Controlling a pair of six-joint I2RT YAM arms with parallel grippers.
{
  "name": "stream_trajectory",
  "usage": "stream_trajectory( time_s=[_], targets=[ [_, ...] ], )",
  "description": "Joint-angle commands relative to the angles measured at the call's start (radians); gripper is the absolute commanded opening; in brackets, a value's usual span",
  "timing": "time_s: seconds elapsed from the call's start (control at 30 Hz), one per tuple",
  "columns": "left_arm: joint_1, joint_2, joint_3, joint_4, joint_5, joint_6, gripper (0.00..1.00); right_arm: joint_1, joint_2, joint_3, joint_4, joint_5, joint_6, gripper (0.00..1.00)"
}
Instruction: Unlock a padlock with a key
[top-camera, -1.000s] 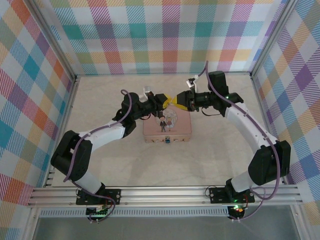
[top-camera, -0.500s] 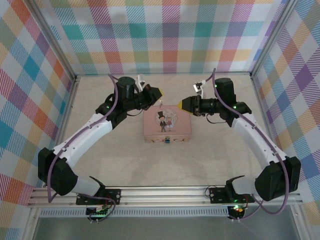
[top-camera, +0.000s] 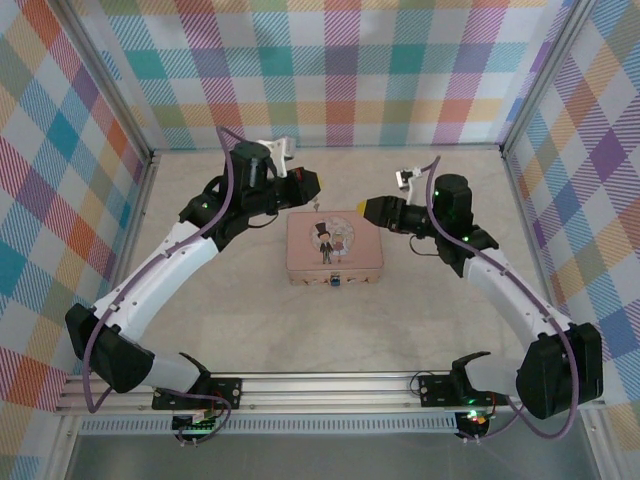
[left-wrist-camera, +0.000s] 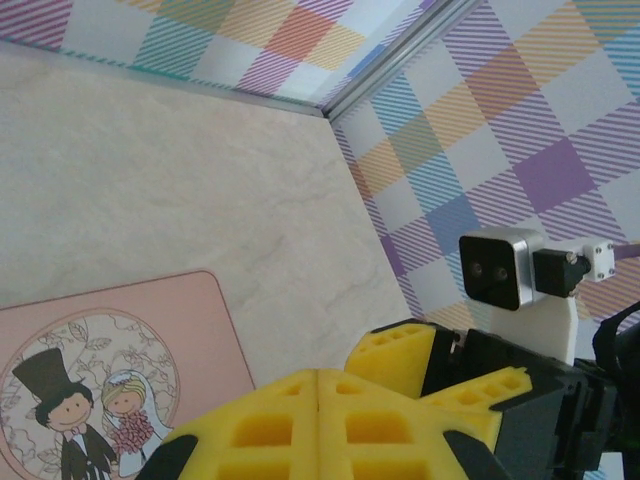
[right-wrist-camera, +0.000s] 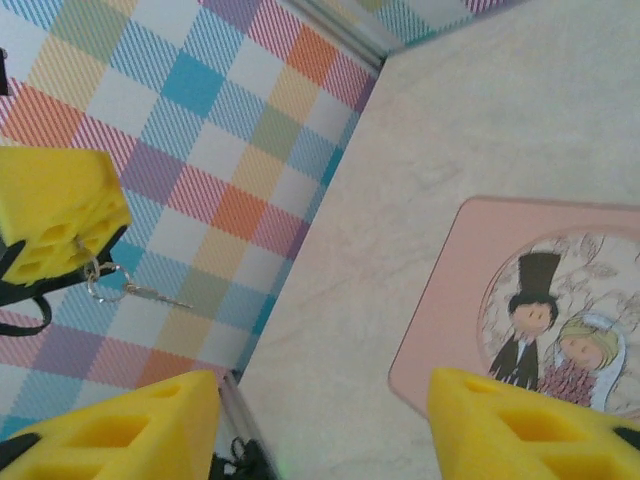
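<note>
The padlock (top-camera: 335, 280) is a tiny dark speck at the near edge of the pink tin (top-camera: 335, 262), too small to make out. The tin is flat and round-cornered with a cartoon couple on its lid, and lies on the pale marbled surface (top-camera: 400, 325). Above its far edge the left hand (top-camera: 311, 183), yellow foam pads pressed together, pinches a ring from which the thin metal key (right-wrist-camera: 158, 294) dangles. The right hand (right-wrist-camera: 320, 390) gapes wide.
</note>
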Motion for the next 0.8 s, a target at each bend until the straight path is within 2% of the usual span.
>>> stream_trajectory(
  time_s=[0.0,0.13,0.27,0.47,0.77],
  targets=[
    [-0.011,-0.005,0.031,0.068,-0.008,0.068,0.00,0.001,0.006,0.033,0.127,0.011,0.015,0.61],
    [-0.017,-0.014,-0.013,0.208,0.027,0.059,0.00,0.002,0.071,0.074,0.185,-0.086,0.078,0.61],
    [-0.023,-0.032,-0.054,0.301,0.038,0.032,0.00,0.001,0.108,0.040,0.385,-0.141,0.183,0.61],
    [-0.030,-0.050,-0.080,0.376,0.054,0.009,0.00,0.002,0.104,-0.030,0.695,-0.151,0.302,0.58],
    [-0.047,-0.042,-0.091,0.423,0.057,-0.025,0.00,0.018,0.128,-0.051,0.964,-0.136,0.436,0.56]
  ],
)
